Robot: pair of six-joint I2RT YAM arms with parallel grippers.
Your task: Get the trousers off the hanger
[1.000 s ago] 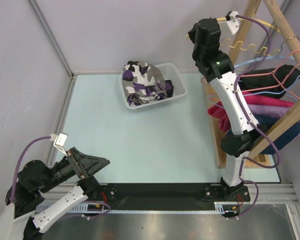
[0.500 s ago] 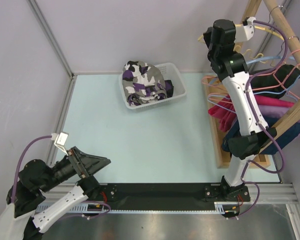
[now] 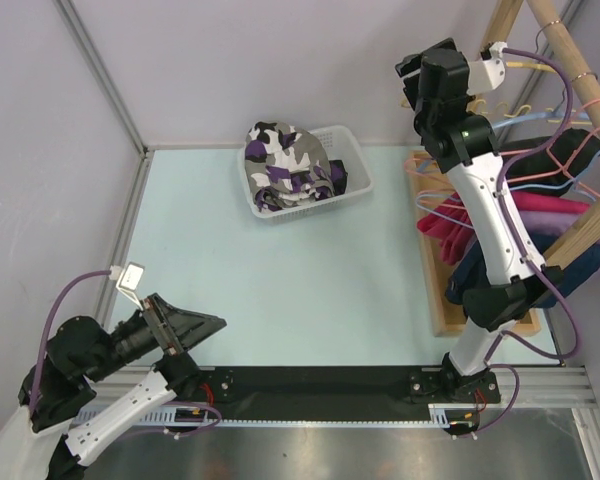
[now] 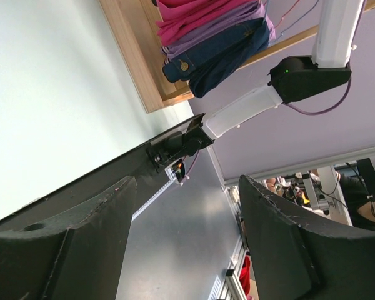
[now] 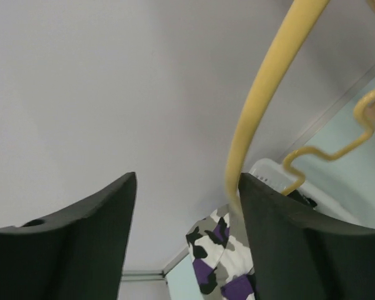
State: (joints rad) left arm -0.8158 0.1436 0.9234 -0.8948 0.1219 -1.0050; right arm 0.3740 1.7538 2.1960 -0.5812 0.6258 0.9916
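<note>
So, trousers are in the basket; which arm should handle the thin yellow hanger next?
Right. Its gripper is by the wooden rack with the thin yellow hanger at its open fingers; the left gripper sits low and far off.

Bright, even, diffuse light falls from above; the pale green desk [image 3: 280, 290] carries only faint, soft shadows beside the white plastic lattice basket [image 3: 315, 205]; a dull sheen lies on the brushed grey metal strip [image 3: 330, 450]; there is no hard glare; close to their lenses, the left arm's black fingers [image 4: 81, 250] and the right arm's black fingers [image 5: 287, 237] loom dark and soft-edged; the thin yellow-orange curved hanger [image 5: 262, 94] looks slightly soft.
</note>
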